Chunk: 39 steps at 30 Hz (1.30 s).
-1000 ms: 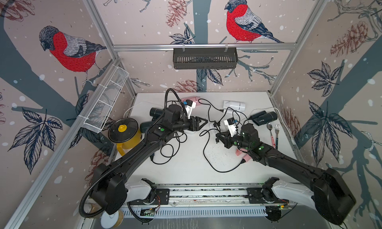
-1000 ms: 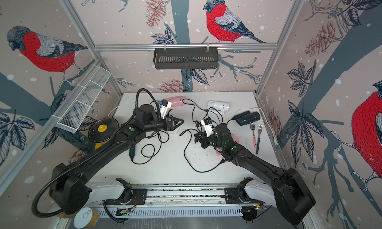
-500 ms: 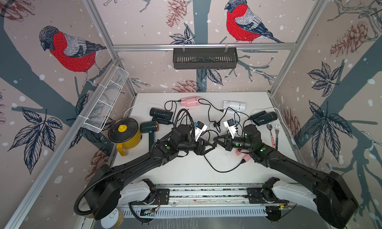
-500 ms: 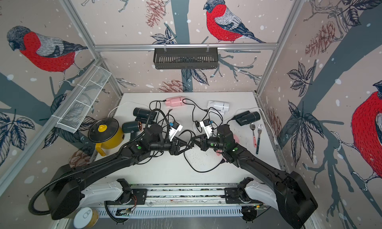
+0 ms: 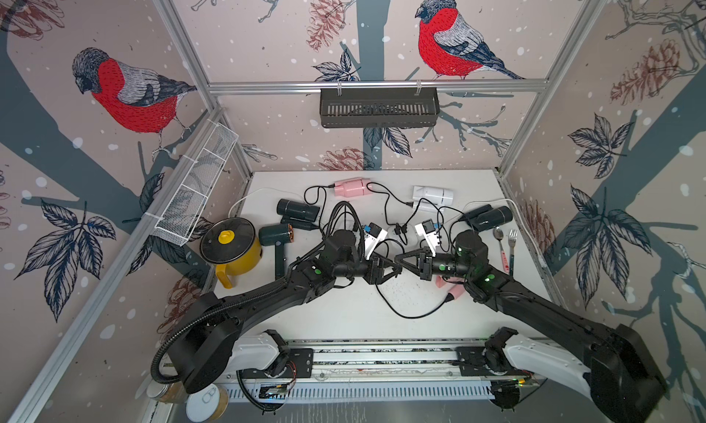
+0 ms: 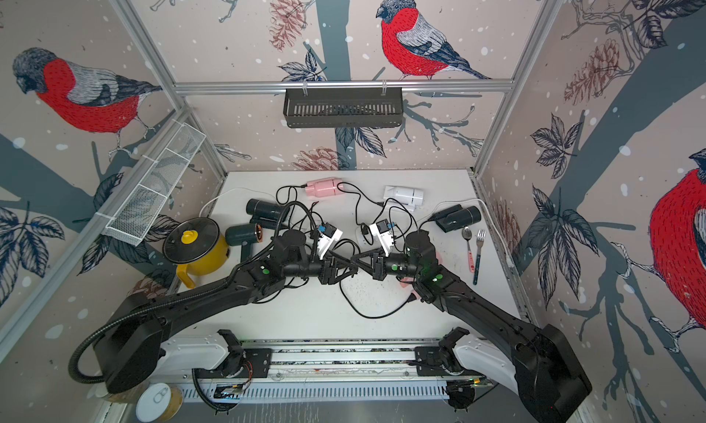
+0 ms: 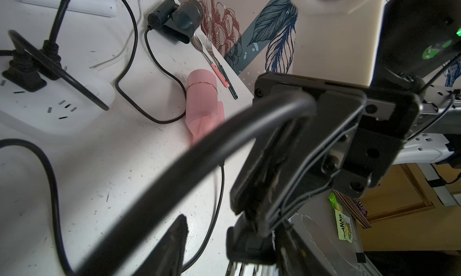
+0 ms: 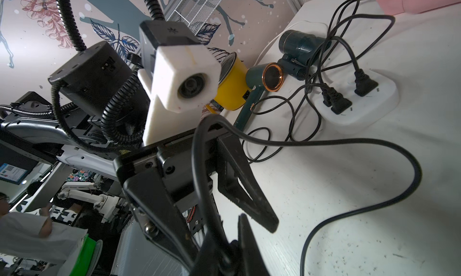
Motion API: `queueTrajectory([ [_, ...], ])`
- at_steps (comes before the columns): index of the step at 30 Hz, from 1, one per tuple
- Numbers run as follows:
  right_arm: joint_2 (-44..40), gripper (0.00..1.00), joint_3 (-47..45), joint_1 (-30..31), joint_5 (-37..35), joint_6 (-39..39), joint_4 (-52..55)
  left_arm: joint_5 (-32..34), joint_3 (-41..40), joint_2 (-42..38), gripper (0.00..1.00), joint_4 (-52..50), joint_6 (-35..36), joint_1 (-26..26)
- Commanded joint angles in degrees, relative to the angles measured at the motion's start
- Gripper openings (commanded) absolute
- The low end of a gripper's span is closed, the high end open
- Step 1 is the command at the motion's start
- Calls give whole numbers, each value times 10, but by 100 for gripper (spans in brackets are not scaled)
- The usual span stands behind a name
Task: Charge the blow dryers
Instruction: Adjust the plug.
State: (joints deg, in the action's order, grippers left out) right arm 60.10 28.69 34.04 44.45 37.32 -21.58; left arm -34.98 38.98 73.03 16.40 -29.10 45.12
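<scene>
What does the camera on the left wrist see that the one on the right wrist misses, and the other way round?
Only the left wrist view shows the spoon, the fork and the right gripper, its jaws shut on a black cord. Only the right wrist view shows the yellow pot, the dark green dryers beside it and the left gripper, jaws apart around that cord. Each shows a white power strip with plugs in, a pink dryer and the white table.

pink blow dryer [image 7: 202, 100]: smooth matt plastic | dark green blow dryer [image 8: 254, 81] beside yellow pot [image 8: 229, 92]: glossy copper-coloured nozzle | black cord [image 8: 374, 141]: smooth, matt | tabletop [image 7: 124, 167]: white, scuffed
</scene>
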Motion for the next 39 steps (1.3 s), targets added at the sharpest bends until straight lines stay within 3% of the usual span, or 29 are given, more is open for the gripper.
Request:
queueTrajectory([
  [1,2,8,3,1,12,5,-28,-12,3,-4,51,27,12,2],
  [5,7,8,4,1,11,8,-31,-20,6,-1,43,18,22,8],
  [15,5,8,7,1,-2,1,-15,2,26,17,38,-22,51,27],
  [21,1,10,8,0,-20,-16,16,41,27,8,22,-49,61,28],
  [25,-5,34,16,0,-22,-6,37,61,31,8,17,-70,69,28],
  [29,-21,46,38,0,-26,-4,122,148,47,4,17,-132,113,49],
  [34,-35,48,56,-2,-40,6,223,258,52,-1,15,-163,161,97],
  [39,-34,46,57,-3,-42,29,248,355,59,0,15,-175,185,145],
])
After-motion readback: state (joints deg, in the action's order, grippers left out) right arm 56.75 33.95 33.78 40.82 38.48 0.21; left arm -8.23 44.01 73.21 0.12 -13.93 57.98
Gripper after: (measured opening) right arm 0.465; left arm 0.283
